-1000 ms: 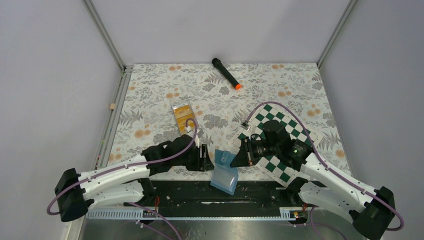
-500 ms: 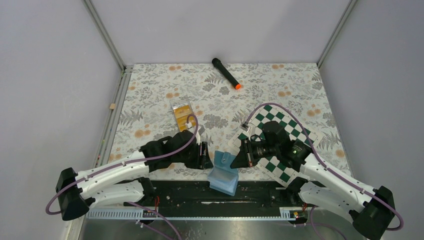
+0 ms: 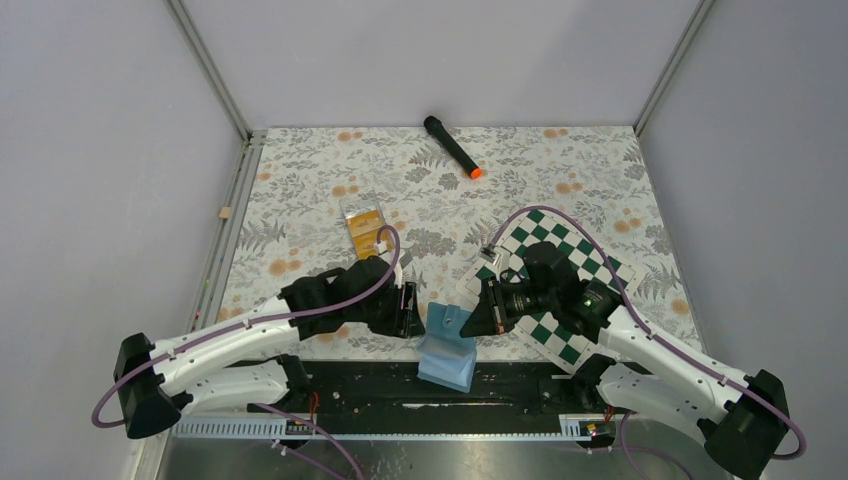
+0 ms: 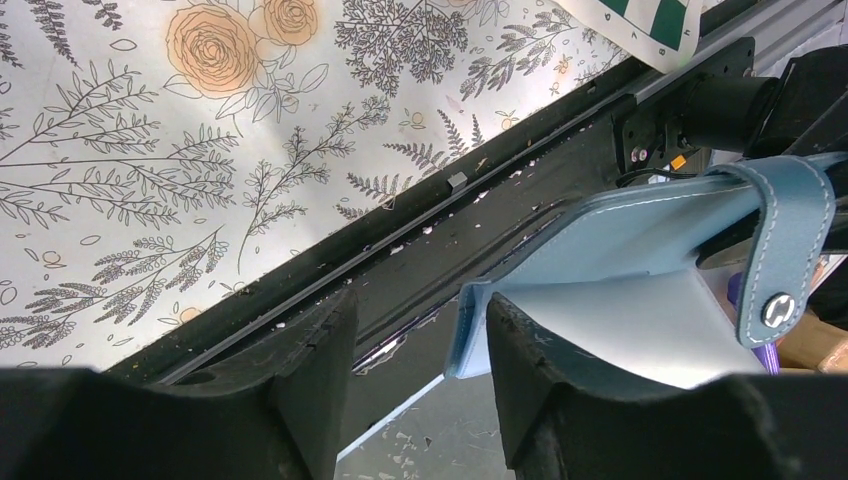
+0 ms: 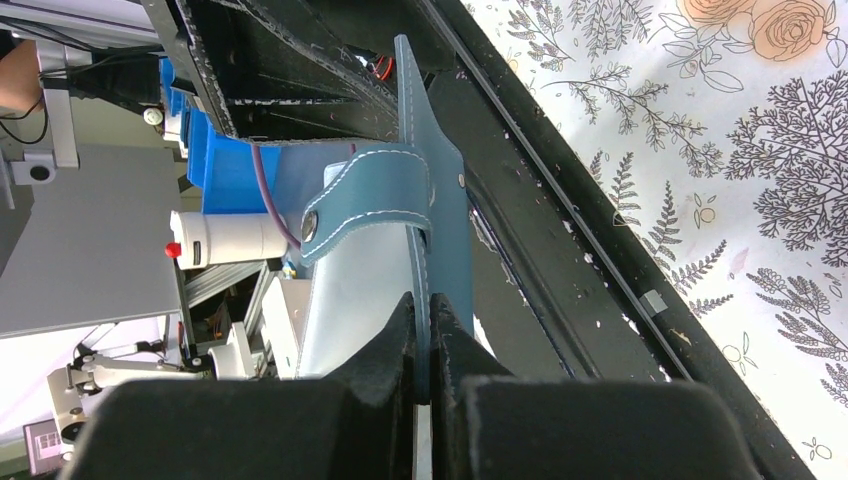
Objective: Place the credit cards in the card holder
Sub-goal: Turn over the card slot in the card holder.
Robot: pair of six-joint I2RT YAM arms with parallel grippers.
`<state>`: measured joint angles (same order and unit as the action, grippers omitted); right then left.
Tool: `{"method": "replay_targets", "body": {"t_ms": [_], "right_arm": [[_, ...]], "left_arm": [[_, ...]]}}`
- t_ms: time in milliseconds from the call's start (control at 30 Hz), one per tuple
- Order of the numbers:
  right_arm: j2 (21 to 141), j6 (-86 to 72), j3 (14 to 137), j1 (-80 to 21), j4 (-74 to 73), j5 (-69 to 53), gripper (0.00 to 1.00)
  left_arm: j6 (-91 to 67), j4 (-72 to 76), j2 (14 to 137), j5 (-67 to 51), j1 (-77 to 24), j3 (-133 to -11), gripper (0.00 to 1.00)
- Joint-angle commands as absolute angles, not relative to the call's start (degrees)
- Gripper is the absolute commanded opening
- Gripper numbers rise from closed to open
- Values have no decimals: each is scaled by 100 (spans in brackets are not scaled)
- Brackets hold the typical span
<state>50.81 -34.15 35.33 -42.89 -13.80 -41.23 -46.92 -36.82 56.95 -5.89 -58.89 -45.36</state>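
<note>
The blue card holder [image 3: 447, 348] hangs part open over the table's near edge, its snap tab [image 5: 368, 198] loose. My right gripper [image 3: 478, 314] is shut on one panel of the card holder [image 5: 440, 215], which runs up from between its fingers. My left gripper [image 3: 412, 311] is open just left of the holder. In the left wrist view the card holder's [image 4: 640, 255] lower corner sits between the jaws, close to the right finger [image 4: 540, 380]. The orange-yellow credit cards [image 3: 365, 232] lie in a clear tray farther back, apart from both grippers.
The clear plastic tray [image 3: 350, 207] sits left of centre. A green-and-white chessboard [image 3: 572, 262] lies under the right arm. A black microphone with an orange tip [image 3: 452, 146] lies at the far side. A black rail [image 3: 380, 385] runs along the near edge.
The card holder has shifted slightly left and lower in the right gripper. My left gripper has risen a little, still open.
</note>
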Motion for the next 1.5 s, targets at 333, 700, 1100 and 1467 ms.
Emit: {"method": "replay_targets", "body": {"t_ms": [333,700,1100,1467], "right_arm": [[4822,-4371,3180,-4262,-386,-4297,0],[4354,-5473,2529,-4258,661,-4234,0],[4272,-6076,2730,-4232,1439,-4767,0],[4751,-6637,2927,-4214,2395,-4828,0]], "left_arm": [[-5677,-1771,4732,-1003,-5800,-3634,60],[-5767,-643,4506,-1375,-5680,-3028,66],[-6134,1724,3323,-2510,-5070,-1544,69],[-6982,3933,4060,-3444,-5058,-1327,47]]}}
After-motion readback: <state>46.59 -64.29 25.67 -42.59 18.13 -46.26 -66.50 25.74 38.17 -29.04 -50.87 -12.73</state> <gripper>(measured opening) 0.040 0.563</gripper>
